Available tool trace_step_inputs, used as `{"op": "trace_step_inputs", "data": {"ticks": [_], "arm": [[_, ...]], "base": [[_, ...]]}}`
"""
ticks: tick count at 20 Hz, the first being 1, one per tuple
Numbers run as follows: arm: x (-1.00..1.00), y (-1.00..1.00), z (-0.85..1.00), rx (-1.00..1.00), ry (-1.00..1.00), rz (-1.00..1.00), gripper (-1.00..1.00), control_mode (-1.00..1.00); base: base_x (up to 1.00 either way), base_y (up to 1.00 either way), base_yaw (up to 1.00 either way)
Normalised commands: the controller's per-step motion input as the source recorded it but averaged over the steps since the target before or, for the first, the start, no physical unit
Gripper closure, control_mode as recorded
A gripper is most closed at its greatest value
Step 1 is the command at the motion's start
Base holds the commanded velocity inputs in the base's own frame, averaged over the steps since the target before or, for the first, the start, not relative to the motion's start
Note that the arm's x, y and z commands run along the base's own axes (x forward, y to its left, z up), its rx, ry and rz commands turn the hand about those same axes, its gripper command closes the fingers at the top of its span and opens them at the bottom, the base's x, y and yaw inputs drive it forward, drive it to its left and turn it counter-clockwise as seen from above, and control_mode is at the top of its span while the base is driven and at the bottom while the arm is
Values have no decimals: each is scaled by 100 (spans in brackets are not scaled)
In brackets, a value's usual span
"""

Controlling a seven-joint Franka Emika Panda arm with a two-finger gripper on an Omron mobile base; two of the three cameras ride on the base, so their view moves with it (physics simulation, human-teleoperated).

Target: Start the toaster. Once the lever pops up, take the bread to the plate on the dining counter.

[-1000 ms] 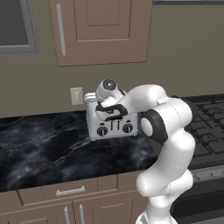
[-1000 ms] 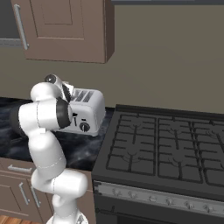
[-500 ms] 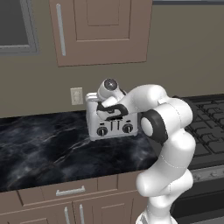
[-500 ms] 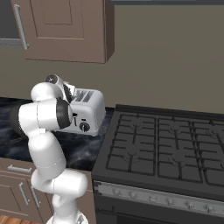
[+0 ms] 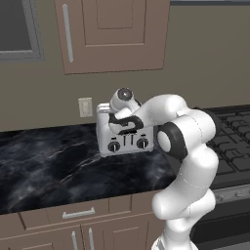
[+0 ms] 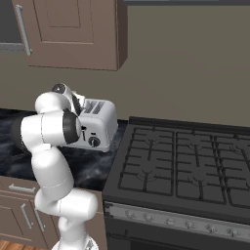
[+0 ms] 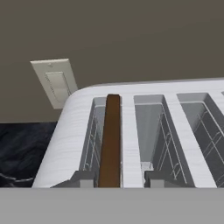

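From my seat I count one toaster, at the centre of the left base view, with two round black knobs on its front. Looking down along my claw, I count four slots in its top, and one slice of bread standing in the leftmost slot. One light switch sits in the upper left of the hand view. In the right base view I see one stove at the right and one wall cabinet at the upper left.
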Motion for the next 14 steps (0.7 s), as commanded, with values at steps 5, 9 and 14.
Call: {"op": "trace_step_inputs", "data": {"ticks": [5,9,14], "arm": [[0,0,2,0,-1,0,100,-100],[-1,0,11,0,-4,0,100,-100],[0,2,2,0,-1,0,100,-100]], "base": [[0,0,0],[0,0,0],[0,0,0]]}}
